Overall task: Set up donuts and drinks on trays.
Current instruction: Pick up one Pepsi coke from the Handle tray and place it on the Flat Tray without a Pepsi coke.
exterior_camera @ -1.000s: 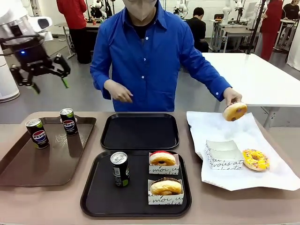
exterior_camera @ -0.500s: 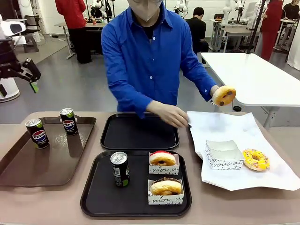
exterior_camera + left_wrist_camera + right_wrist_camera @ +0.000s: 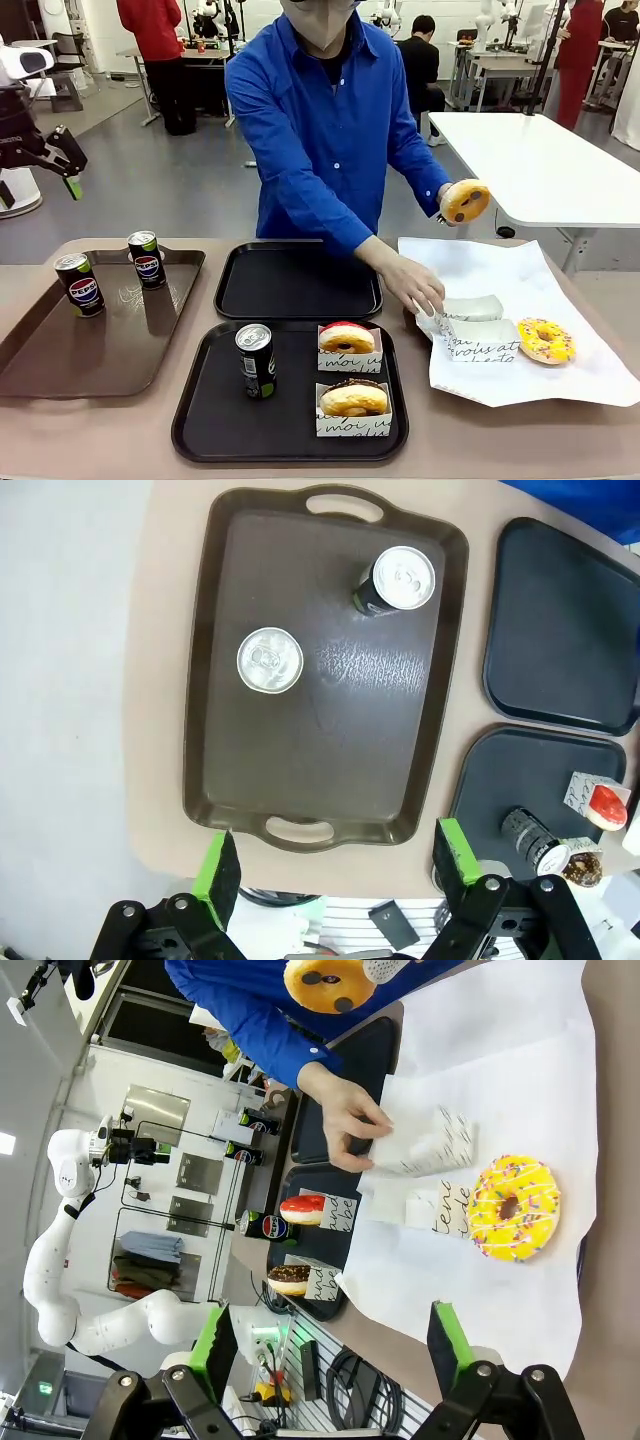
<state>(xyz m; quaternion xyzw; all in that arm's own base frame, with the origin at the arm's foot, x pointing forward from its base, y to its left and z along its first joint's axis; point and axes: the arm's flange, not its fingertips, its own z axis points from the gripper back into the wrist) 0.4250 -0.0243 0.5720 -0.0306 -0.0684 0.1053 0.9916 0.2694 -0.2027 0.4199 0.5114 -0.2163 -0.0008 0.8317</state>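
Cans (image 3: 269, 661) on brown tray (image 3: 320, 780) far beneath left tool (image 3: 336, 858), spread wide, empty

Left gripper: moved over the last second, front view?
Yes. The left gripper has swung toward the robot's left: earlier above the far end of the long brown plastic tray, now at the picture's left edge, jaws open.

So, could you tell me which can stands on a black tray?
The can beside the two sleeved donuts; the others stand on the brown tray.
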